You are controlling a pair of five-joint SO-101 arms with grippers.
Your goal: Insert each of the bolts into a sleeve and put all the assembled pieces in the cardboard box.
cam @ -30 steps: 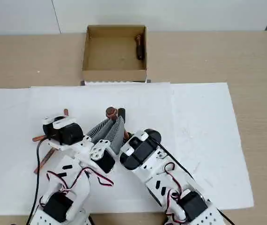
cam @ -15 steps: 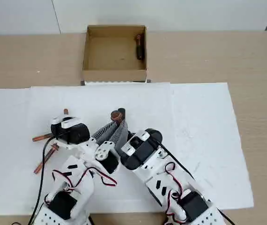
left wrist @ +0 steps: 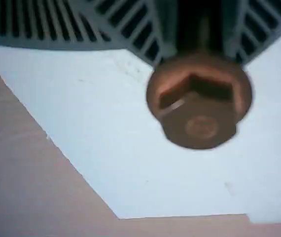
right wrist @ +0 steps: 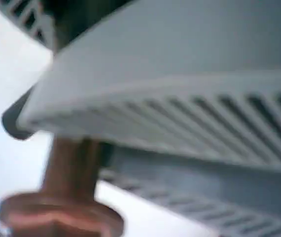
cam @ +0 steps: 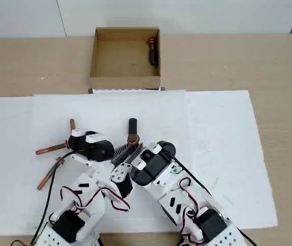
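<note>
My left claw [cam: 130,147] is clenched on a copper bolt [left wrist: 199,108], with its grey fingers [left wrist: 106,24] pressed against the shaft just behind the hex head. The bolt is held above the white paper [cam: 217,154], well short of the cardboard box [cam: 125,82] and roughly in line with the box's middle. A black sleeve [cam: 132,124] lies in line with the bolt, on the side of the head toward the box. I cannot tell how far the shaft sits inside it. My right claw [right wrist: 180,168] is crowded in beside the same bolt, and I cannot tell whether it is released or clenched. One assembled piece [cam: 152,51] already lies in the box against its right wall. Three loose bolts [cam: 50,149] [cam: 49,174] [cam: 72,124] lie on the paper farther from the box, off toward its left.
</note>
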